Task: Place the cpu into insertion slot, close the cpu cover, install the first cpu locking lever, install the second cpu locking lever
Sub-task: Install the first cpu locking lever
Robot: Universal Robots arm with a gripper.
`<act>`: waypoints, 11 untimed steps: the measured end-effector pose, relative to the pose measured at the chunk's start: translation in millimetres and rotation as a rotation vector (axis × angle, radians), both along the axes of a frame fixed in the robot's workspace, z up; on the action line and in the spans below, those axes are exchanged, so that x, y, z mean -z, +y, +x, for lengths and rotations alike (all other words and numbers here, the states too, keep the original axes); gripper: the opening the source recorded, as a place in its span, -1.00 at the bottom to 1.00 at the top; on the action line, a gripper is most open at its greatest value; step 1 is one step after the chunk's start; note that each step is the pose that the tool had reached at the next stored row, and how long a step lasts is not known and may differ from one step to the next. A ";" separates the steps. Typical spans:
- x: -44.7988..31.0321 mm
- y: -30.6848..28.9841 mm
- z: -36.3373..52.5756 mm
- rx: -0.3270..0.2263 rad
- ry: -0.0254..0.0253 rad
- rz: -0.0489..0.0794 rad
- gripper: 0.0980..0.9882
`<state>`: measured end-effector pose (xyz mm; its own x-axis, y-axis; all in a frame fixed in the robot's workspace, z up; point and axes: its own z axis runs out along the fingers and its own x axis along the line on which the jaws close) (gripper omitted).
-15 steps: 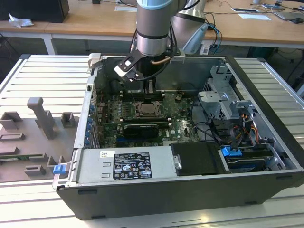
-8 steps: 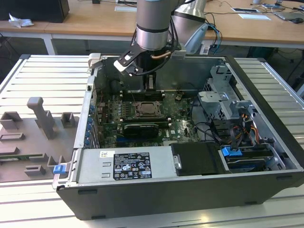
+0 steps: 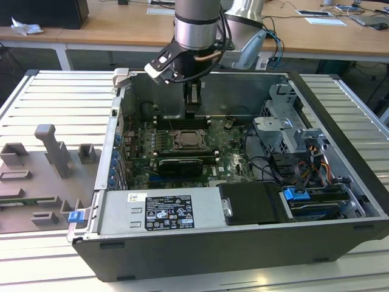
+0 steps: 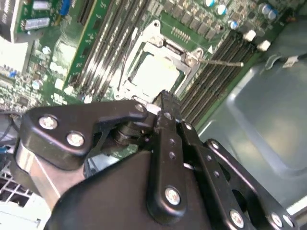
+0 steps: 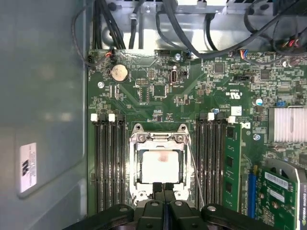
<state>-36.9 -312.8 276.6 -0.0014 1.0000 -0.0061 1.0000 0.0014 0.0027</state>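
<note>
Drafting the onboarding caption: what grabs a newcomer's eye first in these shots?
The arm plunging into the open computer case, mid-frame in the exterior view. In the first wrist view, the pale cpu shows through the silver cpu cover, with the shut gripper at its edge and a thin locking lever slanting beside it.

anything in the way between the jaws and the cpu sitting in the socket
Nothing visible. In the first wrist view the gripper, jaws together, hangs over the edge of the cover, with open air down to the cpu inside its window. A thin lever runs beside the cover, clear of that path.
</note>
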 end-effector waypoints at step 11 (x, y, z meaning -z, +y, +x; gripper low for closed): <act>1.9 0.0 -0.1 -0.233 -0.0001 0.000 -0.98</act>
<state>-37.0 -312.7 274.7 -0.2324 0.9726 -0.0062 0.9726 0.2324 0.0028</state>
